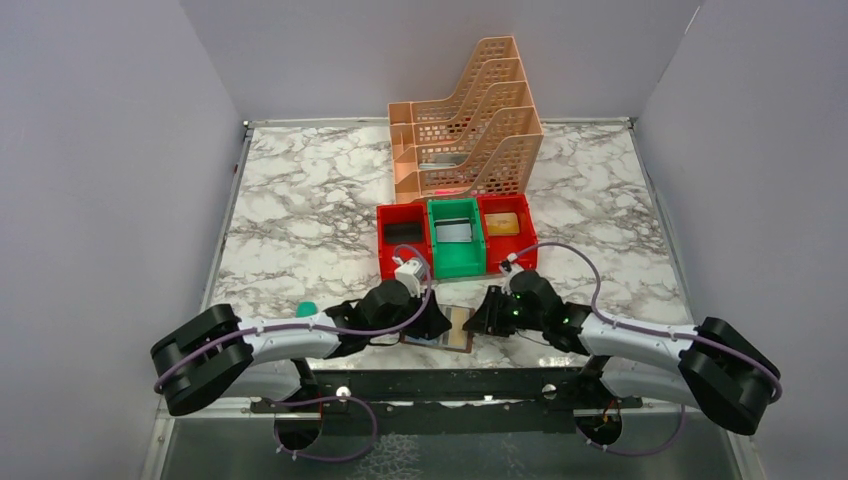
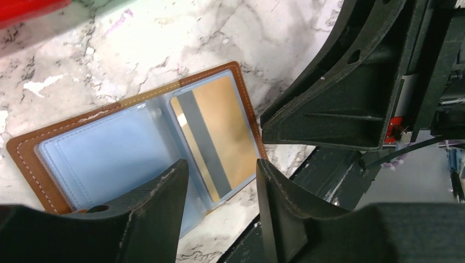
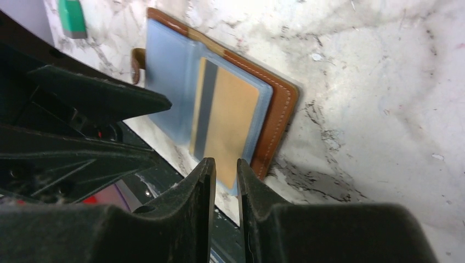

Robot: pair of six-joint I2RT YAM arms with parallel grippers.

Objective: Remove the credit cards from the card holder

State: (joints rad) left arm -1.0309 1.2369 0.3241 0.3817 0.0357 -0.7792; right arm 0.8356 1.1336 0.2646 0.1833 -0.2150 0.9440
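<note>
**A:** How do the left jaws stand?

**B:** Apart, with nothing between them. They hang over the near edge of the card holder (image 2: 109, 148).

**A:** And the right jaws?

**B:** Almost together, with only a narrow slit between them. Their tips sit at the edge of the half that has the card (image 2: 219, 131). I cannot tell whether they pinch anything.

**A:** Where is the holder?

**B:** Open and flat on the table (image 2: 164, 33), at its near edge, between the two arms, blue pockets up.

**A:** Which way does it lie?

**B:** In the left wrist view its long axis runs from lower left to upper right. The card, tan with a dark stripe, sits in the right-hand pocket. Its long side runs roughly top to bottom, across the holder's length. In the right wrist view the snap tab (image 3: 137, 57) sticks out at upper left.

**A:** Farther off?

**B:** A small green object (image 1: 306, 308) lies left of centre. Beyond are red bins (image 1: 403, 262) on either side of a green bin (image 1: 458, 262), then a peach file rack (image 1: 470, 130) at the top.
</note>
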